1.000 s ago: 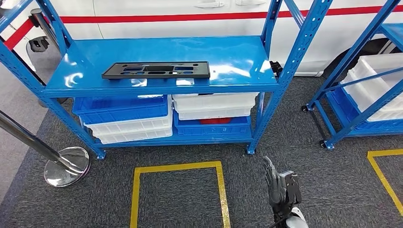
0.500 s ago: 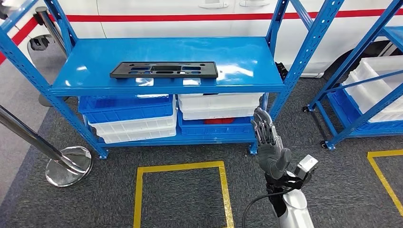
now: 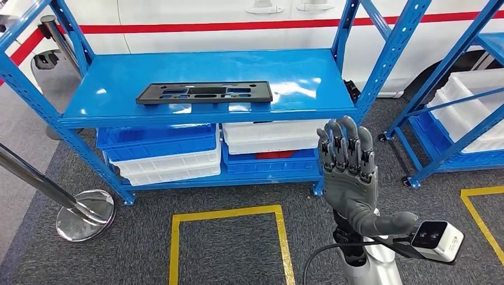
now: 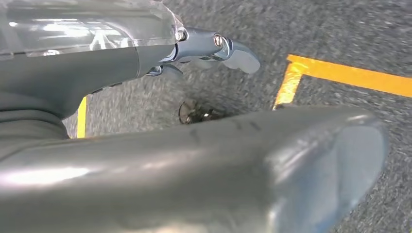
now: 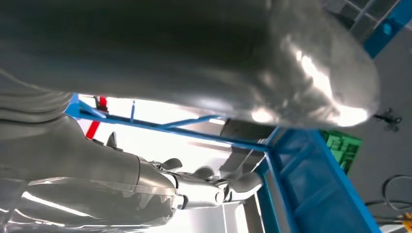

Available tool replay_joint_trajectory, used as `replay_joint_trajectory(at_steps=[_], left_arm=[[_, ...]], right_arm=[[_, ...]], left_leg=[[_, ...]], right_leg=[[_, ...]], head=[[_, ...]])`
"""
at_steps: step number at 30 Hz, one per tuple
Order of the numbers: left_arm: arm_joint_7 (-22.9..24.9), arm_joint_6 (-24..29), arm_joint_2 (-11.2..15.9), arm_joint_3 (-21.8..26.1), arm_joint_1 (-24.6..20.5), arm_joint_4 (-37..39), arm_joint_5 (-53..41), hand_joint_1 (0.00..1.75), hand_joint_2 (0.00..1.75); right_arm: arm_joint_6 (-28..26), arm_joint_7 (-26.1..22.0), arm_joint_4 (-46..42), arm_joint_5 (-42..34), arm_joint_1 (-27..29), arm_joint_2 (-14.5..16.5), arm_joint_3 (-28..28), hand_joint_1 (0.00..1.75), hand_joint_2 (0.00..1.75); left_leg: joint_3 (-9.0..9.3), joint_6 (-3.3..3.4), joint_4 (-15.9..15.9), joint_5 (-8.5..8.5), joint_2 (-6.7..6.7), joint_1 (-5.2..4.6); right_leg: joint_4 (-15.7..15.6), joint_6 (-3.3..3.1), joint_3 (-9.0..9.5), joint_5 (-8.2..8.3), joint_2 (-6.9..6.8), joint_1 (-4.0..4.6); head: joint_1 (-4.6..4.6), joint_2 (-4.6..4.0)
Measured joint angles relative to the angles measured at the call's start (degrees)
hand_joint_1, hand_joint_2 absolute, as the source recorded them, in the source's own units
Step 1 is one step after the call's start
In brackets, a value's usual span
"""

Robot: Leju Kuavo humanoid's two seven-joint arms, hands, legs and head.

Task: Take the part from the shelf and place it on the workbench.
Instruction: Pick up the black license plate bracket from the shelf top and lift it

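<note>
On the top shelf [image 3: 309, 77] of the blue rack in front of you lies the part [image 3: 205, 92], a flat black plate with cut-outs, resting lengthwise near the shelf's front edge and left of its middle, with bare blue surface on both sides of it and behind it. Your right hand [image 3: 347, 172] is raised in front of the rack's right front post [image 3: 380, 65], palm turned toward you, fingers [image 3: 345, 142] straight and spread, thumb out to the side, holding nothing; it sits below the level of the shelf's front lip and well apart from the part, off to its right. Under the top shelf you have blue and white bins [image 3: 163, 151] stacked on the lower level. Your left hand [image 4: 194, 165] hangs over the grey carpet [image 4: 340, 39] near a corner of yellow floor tape [image 4: 296, 77]; from the left wrist view its thumb and one finger are extended with nothing between them, so it looks open. At your left stands a chrome barrier post on a round base [image 3: 86, 208], near the rack's left leg. A second blue rack [image 3: 451, 113] with white bins stands to your right, with a strip of open carpet between the two racks. The yellow square [image 3: 226, 237] on the floor marks the spot just in front of the shelf.
</note>
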Motion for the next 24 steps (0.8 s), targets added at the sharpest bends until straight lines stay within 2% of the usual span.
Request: replay_joint_trajectory(at_steps=[2, 3, 5, 6, 8, 9, 10, 11, 13, 14, 15, 16, 18, 19, 20, 21, 23, 24], left_arm=[[-0.2, -0.2, 0.0, 0.5, -0.1, 0.2, -0.5, 0.00, 0.00], [-0.4, -0.4, 0.0, 0.8, -0.2, 0.2, -0.8, 0.00, 0.00], [-0.5, -0.6, 0.0, 1.2, -0.3, 0.3, -1.2, 0.00, 0.00], [-0.6, -0.6, 0.0, 1.3, -0.3, 0.3, -1.3, 0.00, 0.00], [-0.6, -0.6, 0.0, 1.5, -0.4, 0.4, -1.4, 0.00, 0.00], [-0.6, -0.6, -0.1, 1.5, -0.4, 0.5, -1.4, 0.00, 0.00], [-0.5, -0.6, -0.1, 1.6, -0.4, 0.5, -1.4, 0.00, 0.00], [-0.5, -0.6, -0.1, 1.7, -0.3, 0.5, -1.5, 0.00, 0.00], [-0.5, -0.5, -0.3, 1.7, -0.3, 0.7, -1.5, 0.00, 0.00], [-0.5, -0.5, -0.5, 1.7, -0.4, 0.9, -1.4, 0.00, 0.00], [-0.5, -0.5, -0.7, 1.8, -0.5, 1.0, -1.4, 0.00, 0.00], [-0.5, -0.5, -0.8, 1.8, -0.6, 1.1, -1.4, 0.00, 0.00], [-0.5, -0.4, -0.7, 1.8, -0.8, 1.2, -1.5, 0.00, 0.00], [-0.5, -0.4, -0.7, 1.8, -0.9, 1.2, -1.5, 0.00, 0.00], [-0.4, -0.4, -0.7, 1.9, -1.0, 1.2, -1.5, 0.00, 0.00], [-0.4, -0.3, -0.7, 1.9, -1.0, 1.2, -1.5, 0.00, 0.00], [-0.4, -0.2, -0.7, 2.1, -1.0, 1.2, -1.6, 0.00, 0.00], [-0.4, -0.2, -0.6, 2.2, -0.9, 1.2, -1.6, 0.00, 0.00]], right_arm=[[0.2, -0.1, -1.9, -0.8, 0.2, 0.0, 0.8, 0.00, 0.00], [0.4, -0.2, -2.6, -1.3, 0.2, 0.0, 1.2, 0.00, 0.00], [0.8, -0.3, -3.7, -2.0, 0.2, 0.0, 1.8, 0.00, 0.00], [0.9, -0.3, -4.0, -2.2, 0.1, 0.0, 2.0, 0.00, 0.00], [1.0, -0.3, -4.3, -2.4, 0.3, -0.1, 2.3, 0.00, 0.00], [1.0, -0.3, -4.3, -2.4, 0.3, -0.2, 2.5, 0.00, 0.00], [1.0, -0.3, -4.3, -2.3, 0.4, -0.2, 2.6, 0.00, 0.00], [1.0, -0.3, -4.3, -2.3, 0.4, -0.3, 2.7, 0.00, 0.00], [0.9, -0.3, -4.4, -2.3, 0.5, -0.4, 2.9, 0.00, 0.00], [0.9, -0.3, -4.5, -2.3, 0.5, -0.4, 3.0, 0.00, 0.00], [0.9, -0.3, -4.5, -2.2, 0.5, -0.4, 3.0, 0.00, 0.00], [0.8, -0.3, -4.6, -2.2, 0.5, -0.5, 3.1, 0.00, 0.00], [0.6, -0.3, -4.8, -2.1, 0.5, -0.5, 3.2, 0.00, 0.00], [0.4, -0.3, -4.9, -2.0, 0.5, -0.5, 3.4, 0.00, 0.00], [0.3, -0.3, -5.0, -1.9, 0.5, -0.5, 3.6, 0.00, 0.00], [0.1, -0.3, -5.0, -1.8, 0.5, -0.6, 3.7, 0.00, 0.00], [0.0, -0.3, -5.0, -1.7, 0.6, -0.6, 4.0, 0.00, 0.00], [0.0, -0.3, -5.0, -1.7, 0.7, -0.6, 4.1, 0.00, 0.00]], left_leg=[[0.16, 1.37, 0.0, -0.58, -0.14, -0.23], [0.40, 1.83, -0.1, -0.71, -0.13, -0.27], [1.19, 2.66, -0.3, -1.00, -0.12, -0.35], [1.46, 2.97, -0.4, -1.21, -0.10, -0.46], [1.91, 3.46, -0.4, -1.75, -0.11, -0.88], [2.26, 3.64, -0.4, -2.10, -0.15, -1.19], [2.76, 3.78, -0.4, -2.51, -0.19, -1.53], [3.43, 3.88, -0.4, -2.97, -0.24, -1.91], [4.87, 4.03, -0.6, -3.98, -0.28, -2.49], [5.38, 3.99, -0.8, -4.39, -0.31, -2.62], [5.69, 3.86, -1.2, -4.70, -0.31, -2.58], [5.97, 3.63, -1.4, -4.64, -0.27, -2.49], [6.59, 3.10, -1.2, -4.32, -0.15, -2.45], [6.43, 2.86, 0.1, -4.13, -0.12, -2.50], [5.44, 2.60, 2.3, -4.40, -0.14, -2.46], [3.55, 2.30, 5.7, -5.28, -0.17, -2.30], [-1.31, 1.35, 12.7, -8.41, -0.20, -1.65], [-3.24, 0.83, 14.7, -9.79, -0.19, -1.30]], right_leg=[[0.2, 0.73, 0.13, -0.05, 0.03, -0.03], [0.6, 0.99, 0.18, -0.14, 0.01, -0.15], [3.8, 1.31, -1.28, -1.42, -0.12, -0.26], [7.1, 1.35, -3.22, -2.74, -0.18, -0.19], [14.9, 1.20, -8.57, -5.34, -0.22, 0.12], [17.2, 0.93, -10.67, -5.56, -0.22, 0.35], [17.4, 0.43, -11.71, -4.63, -0.22, 0.66], [15.4, -0.29, -11.60, -2.66, -0.21, 1.06], [7.9, -2.52, -9.41, 2.57, -0.21, 2.32], [4.6, -3.54, -8.37, 4.21, -0.19, 2.90], [2.4, -4.25, -7.68, 5.11, -0.21, 3.37], [1.3, -4.65, -7.29, 5.13, -0.18, 3.63], [-0.1, -4.81, -5.96, 5.00, -0.14, 3.45], [-0.8, -4.83, -5.03, 4.92, -0.12, 3.20], [-1.3, -4.74, -4.11, 4.73, -0.16, 2.88], [-1.6, -4.48, -3.31, 4.45, -0.22, 2.59], [-1.8, -4.08, -2.16, 3.41, -0.21, 2.25], [-1.7, -3.79, -1.53, 2.85, -0.15, 2.04]], head=[[0.00, 0.00], [0.01, 0.00], [0.02, 0.00], [0.02, 0.00], [0.02, 0.00], [0.01, 0.00], [0.02, 0.00], [0.02, 0.00], [-0.01, 0.00], [-0.04, 0.00], [-0.09, 0.00], [-0.14, 0.00], [-0.16, 0.00], [-0.16, 0.00], [-0.16, 0.00], [-0.16, 0.00], [-0.17, 0.00], [-0.17, 0.00]])
